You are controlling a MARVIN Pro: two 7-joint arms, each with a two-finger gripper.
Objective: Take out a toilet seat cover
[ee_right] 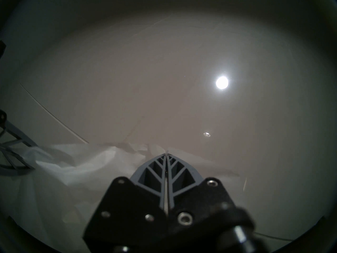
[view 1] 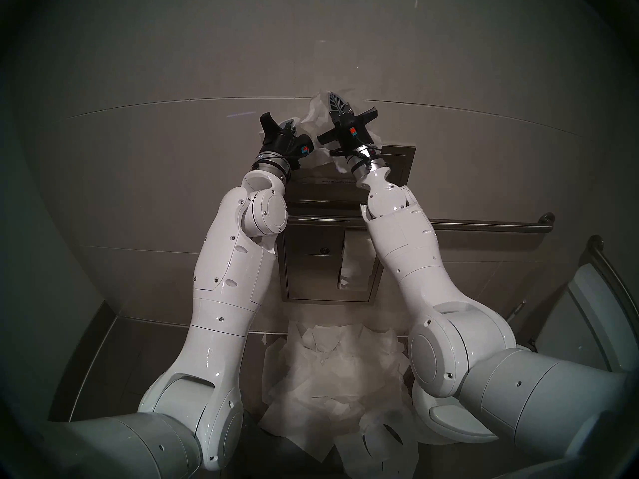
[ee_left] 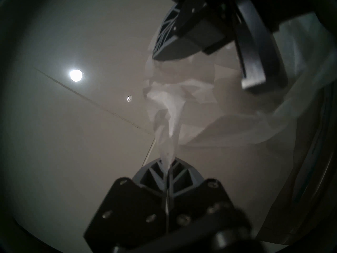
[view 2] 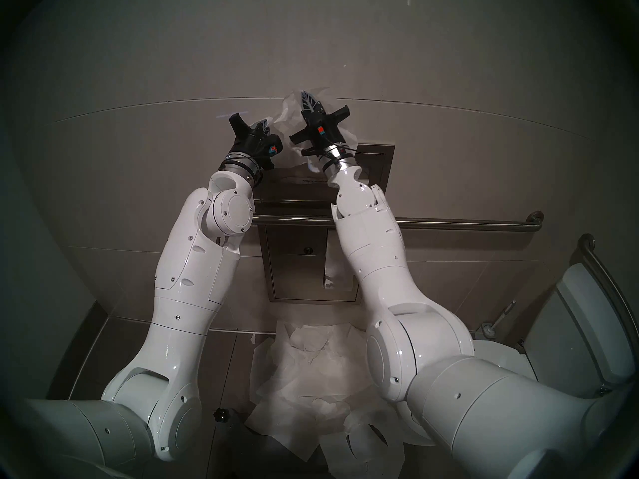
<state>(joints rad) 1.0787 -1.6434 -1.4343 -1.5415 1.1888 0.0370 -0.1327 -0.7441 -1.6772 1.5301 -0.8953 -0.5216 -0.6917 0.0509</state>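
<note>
Thin white toilet seat cover (view 1: 316,122), crumpled, hangs high before the tiled wall (view 1: 173,70), above the steel dispenser (view 1: 397,163). Left gripper (ee_left: 166,165) and right gripper (ee_right: 166,155) both pinch it, fingers pressed together.

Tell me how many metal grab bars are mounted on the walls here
2. One long grab bar runs level across the tiled wall, passing in front of the steel dispenser panel. The second grab bar is at far right, above the toilet. Others may be hidden behind the arms.
</note>
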